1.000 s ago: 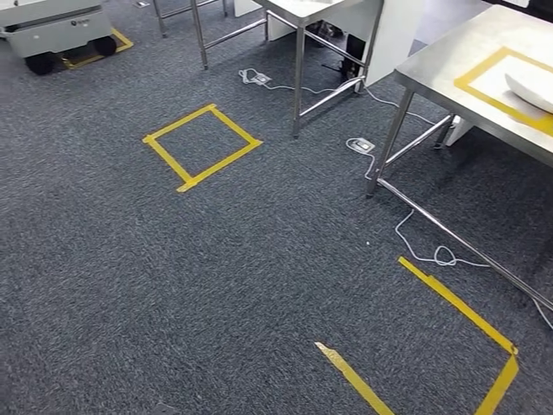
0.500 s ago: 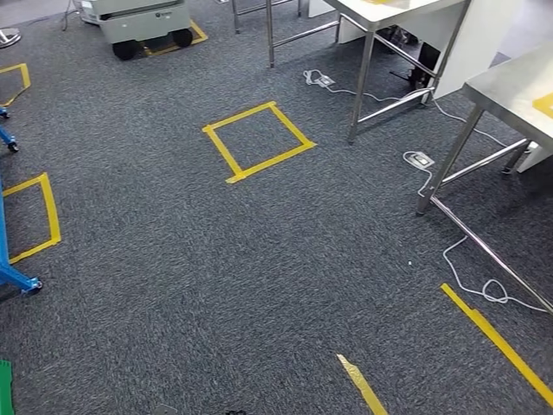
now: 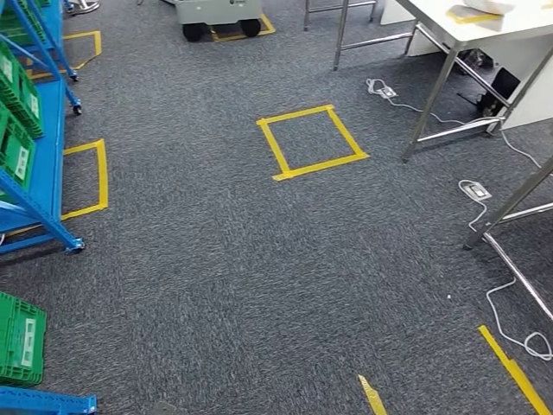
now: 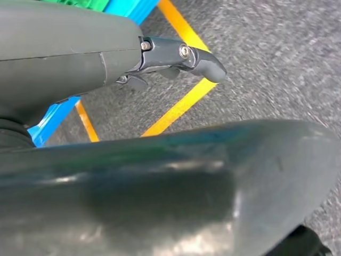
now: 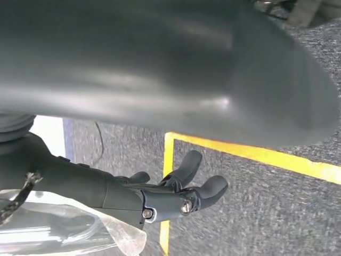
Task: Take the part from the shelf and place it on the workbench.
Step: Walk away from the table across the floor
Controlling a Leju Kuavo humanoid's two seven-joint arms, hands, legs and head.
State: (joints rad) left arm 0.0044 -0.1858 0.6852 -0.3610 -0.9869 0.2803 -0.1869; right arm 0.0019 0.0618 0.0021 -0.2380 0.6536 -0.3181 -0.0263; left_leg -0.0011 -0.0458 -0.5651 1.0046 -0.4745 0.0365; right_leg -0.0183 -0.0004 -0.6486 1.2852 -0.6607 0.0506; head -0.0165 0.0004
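Upper left of frame: blue shelf [image 3: 48,156] with green bins [image 3: 16,147] | upper right: counter [image 3: 469,33], white lump [image 3: 489,6] on it, can't tell if it's the part | left hand [image 4: 120,58] spread, holding nothing | right hand [image 5: 132,197] loosely spread, nothing between fingers; clear plastic [image 5: 80,234] behind it | floor: yellow tape square [image 3: 320,166].

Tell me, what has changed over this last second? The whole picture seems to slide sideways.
The robot turned to its left, so its camera moved, not the things. The blue metal shelf with green plastic crates has come into sight on the left, and the square of yellow tape on the grey carpet has slid rightward across the picture. The top of the nearer steel workbench with its yellow-taped outline has dropped out of sight. Nothing was picked up or let go; the floor items stayed put.
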